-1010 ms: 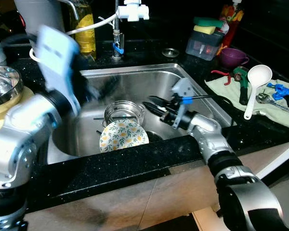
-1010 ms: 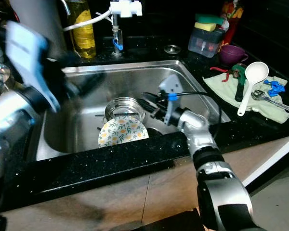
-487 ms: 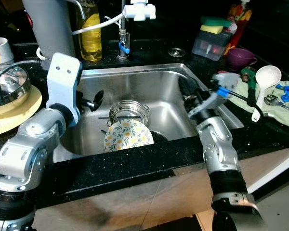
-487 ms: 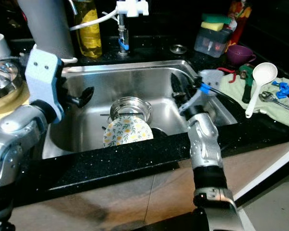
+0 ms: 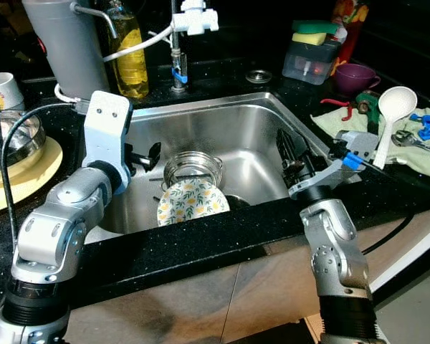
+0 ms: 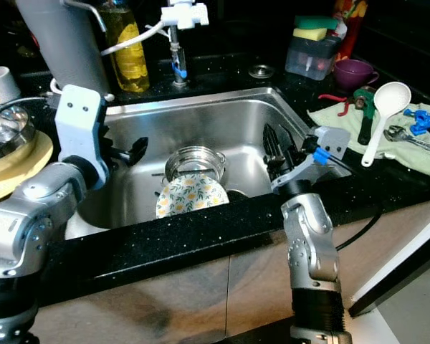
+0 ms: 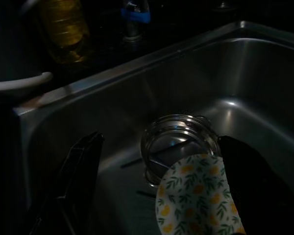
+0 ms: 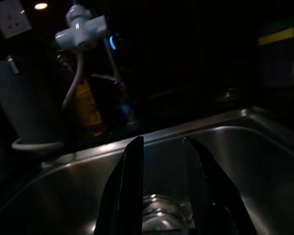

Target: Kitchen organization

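Head view: steel sink [image 5: 222, 129] set in black speckled counter [image 5: 172, 247].

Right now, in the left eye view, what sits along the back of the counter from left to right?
White mug → grey jug → bottle of yellow liquid → tap → small metal lid → clear box with sponges → purple cup → white ladle on the green cloth.

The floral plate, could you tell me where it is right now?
The floral plate leans in the sink against its front wall, just in front of the steel pot.
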Controlling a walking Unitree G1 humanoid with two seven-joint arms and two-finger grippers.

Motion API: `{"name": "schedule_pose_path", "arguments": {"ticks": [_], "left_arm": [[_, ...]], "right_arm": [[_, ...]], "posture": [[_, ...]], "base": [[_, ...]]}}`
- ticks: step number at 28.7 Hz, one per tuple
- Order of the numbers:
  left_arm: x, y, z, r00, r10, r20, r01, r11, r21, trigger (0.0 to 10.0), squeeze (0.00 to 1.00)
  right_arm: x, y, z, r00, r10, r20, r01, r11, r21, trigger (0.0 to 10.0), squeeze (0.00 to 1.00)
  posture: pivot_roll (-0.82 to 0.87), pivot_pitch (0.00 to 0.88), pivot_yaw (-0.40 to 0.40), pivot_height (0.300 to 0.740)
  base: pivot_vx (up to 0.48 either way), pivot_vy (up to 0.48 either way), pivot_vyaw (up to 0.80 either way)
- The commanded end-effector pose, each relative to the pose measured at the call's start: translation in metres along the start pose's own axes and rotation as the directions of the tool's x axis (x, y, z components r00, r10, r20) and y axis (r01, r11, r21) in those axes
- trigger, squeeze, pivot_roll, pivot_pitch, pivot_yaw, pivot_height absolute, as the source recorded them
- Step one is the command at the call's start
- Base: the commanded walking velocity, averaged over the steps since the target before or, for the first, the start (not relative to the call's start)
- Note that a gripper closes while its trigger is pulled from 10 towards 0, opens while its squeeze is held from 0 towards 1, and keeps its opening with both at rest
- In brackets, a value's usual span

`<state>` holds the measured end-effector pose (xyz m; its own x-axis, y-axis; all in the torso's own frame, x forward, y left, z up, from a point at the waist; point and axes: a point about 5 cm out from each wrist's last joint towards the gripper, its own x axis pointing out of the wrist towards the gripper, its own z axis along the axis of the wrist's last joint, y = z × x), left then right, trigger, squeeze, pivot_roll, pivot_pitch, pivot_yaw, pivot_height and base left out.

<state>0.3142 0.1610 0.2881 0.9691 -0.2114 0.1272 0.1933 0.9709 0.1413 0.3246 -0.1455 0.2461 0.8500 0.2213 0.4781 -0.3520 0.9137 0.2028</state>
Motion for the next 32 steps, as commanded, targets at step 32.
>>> {"name": "schedule_pose_path", "arguments": {"ticks": [32], "left_arm": [[-0.010,-0.009,-0.020,0.998,0.011,-0.060,-0.014,0.998,-0.060,10.0,0.00]], "right_arm": [[-0.022,0.031,-0.006,0.985,0.072,-0.154,-0.064,0.996,0.060,10.0,0.00]], "posture": [[-0.04,0.180,0.000,0.740]], "base": [[-0.204,0.000,0.00]]}}
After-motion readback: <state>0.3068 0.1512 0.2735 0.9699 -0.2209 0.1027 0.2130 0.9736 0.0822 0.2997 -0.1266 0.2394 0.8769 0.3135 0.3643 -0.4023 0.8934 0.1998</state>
